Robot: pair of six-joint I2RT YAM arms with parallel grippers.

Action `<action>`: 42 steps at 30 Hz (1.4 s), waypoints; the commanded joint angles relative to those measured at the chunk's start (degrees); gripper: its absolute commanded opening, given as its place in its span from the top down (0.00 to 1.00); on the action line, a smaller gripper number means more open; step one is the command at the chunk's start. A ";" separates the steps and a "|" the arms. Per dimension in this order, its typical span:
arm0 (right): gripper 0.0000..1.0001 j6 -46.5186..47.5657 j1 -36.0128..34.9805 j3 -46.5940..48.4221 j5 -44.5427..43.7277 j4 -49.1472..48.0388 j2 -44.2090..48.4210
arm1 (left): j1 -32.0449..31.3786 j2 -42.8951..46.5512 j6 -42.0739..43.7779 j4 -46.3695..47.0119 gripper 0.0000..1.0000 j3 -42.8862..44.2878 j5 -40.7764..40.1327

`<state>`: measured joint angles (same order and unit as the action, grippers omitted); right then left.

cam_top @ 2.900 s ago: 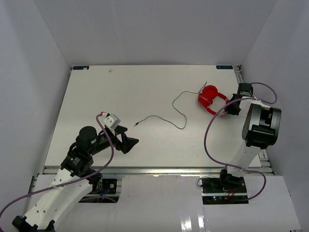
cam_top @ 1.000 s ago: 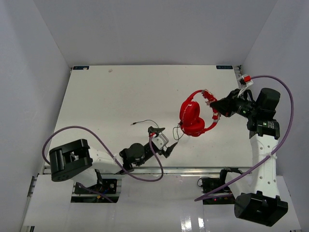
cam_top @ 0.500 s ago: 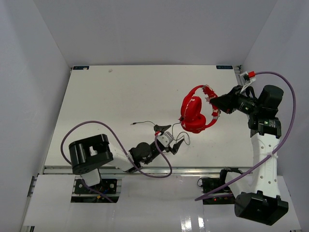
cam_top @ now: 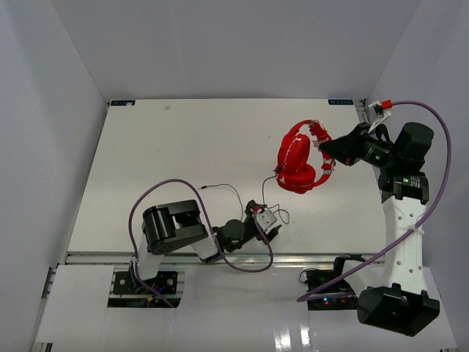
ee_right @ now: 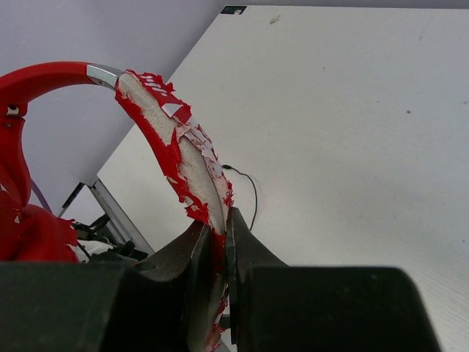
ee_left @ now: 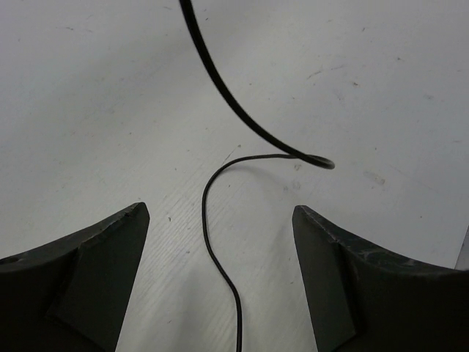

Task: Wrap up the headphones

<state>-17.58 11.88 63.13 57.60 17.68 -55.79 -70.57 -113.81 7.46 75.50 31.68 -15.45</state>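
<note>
While my right hand (cam_top: 327, 149) pinches headband (ee_right: 183, 154), red headphones (cam_top: 295, 164) hang above desk (cam_top: 183, 139) toward right edge; my left hand (ee_left: 218, 214) spread wide, low at near edge, thin black cable (ee_left: 207, 235) lying between, untouched.

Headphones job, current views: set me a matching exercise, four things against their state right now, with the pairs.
Things:
1. headphones
2. right gripper
3. left gripper
4. plug

States:
A. open, with the cable running between its jaws
B. shut on the headband
C. held up off the table
D. lying on the table

Pairs: 1-C, 2-B, 3-A, 4-D
</note>
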 commanded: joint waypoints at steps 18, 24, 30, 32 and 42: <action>0.92 -1.07 -0.01 -0.01 0.33 -1.98 1.21 | 0.25 4.06 -7.68 27.10 0.18 5.30 8.06; 0.92 -0.79 -0.01 -0.18 0.17 -1.59 1.21 | 0.25 3.91 -11.54 27.39 0.39 6.75 9.36; 0.92 -0.97 -0.10 -0.12 -0.03 -1.68 1.30 | 0.25 3.95 -13.85 28.27 0.56 5.78 8.18; 0.92 -0.83 -0.01 -0.09 -0.04 -1.41 1.41 | 0.25 4.14 -14.51 28.82 0.61 5.45 6.94; 0.92 -0.31 -0.05 0.11 -0.04 -0.41 2.46 | 0.25 6.19 -14.17 28.74 0.80 4.43 3.09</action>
<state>-16.15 11.88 62.46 56.71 17.17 -55.16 -70.57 -110.48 -6.47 76.31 36.93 -10.68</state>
